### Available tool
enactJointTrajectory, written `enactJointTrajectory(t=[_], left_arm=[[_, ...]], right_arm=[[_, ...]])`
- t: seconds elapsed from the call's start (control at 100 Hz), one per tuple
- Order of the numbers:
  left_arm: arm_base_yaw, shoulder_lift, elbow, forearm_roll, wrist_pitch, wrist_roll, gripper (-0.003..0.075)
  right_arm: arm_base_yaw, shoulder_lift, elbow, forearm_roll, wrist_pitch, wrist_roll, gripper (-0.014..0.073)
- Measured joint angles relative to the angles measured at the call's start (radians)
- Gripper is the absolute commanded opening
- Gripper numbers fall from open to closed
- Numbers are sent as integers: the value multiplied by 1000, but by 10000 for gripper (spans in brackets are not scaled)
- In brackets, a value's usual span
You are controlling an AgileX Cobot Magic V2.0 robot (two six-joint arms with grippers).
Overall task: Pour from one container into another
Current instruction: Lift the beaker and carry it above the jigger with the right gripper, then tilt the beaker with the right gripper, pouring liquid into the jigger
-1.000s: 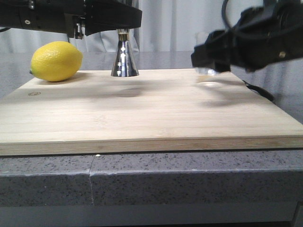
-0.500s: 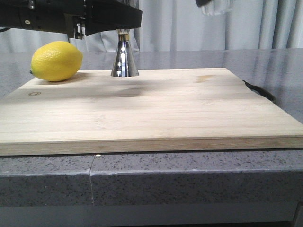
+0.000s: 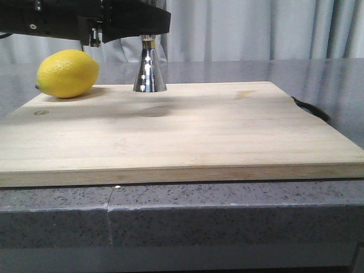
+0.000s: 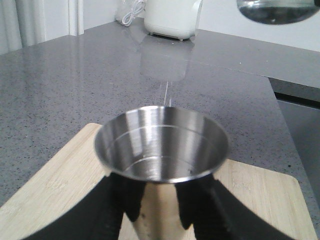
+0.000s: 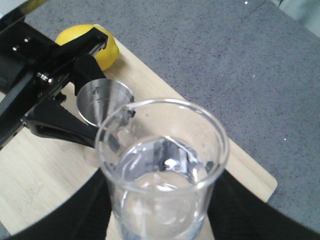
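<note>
the glass beaker [image 5: 162, 172] sits upright in my right gripper [image 5: 160, 210], clamped between its black fingers, clear liquid inside, high above the wooden board [image 5: 45, 170]. the steel jigger [image 3: 149, 69] is held just above the board, my left gripper [image 4: 159, 212] closed around its body, its cup [image 4: 161, 145] open upward. a lemon [image 3: 67, 73] rests near the jigger on the board.

A yellow lemon [image 3: 67, 73] rests on the wooden cutting board [image 3: 182, 136] atop the grey counter [image 3: 227, 213].
</note>
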Motion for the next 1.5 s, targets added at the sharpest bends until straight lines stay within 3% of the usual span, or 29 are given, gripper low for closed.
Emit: enactJointTrajectory(t=[0.56, 1.5], left_arm=[[0, 0, 0, 0, 0, 0, 209], [0, 0, 0, 1, 0, 0, 209]], right_arm=[[6, 231, -282, 3, 231, -282, 260], [100, 313, -317, -180, 223, -521, 260]])
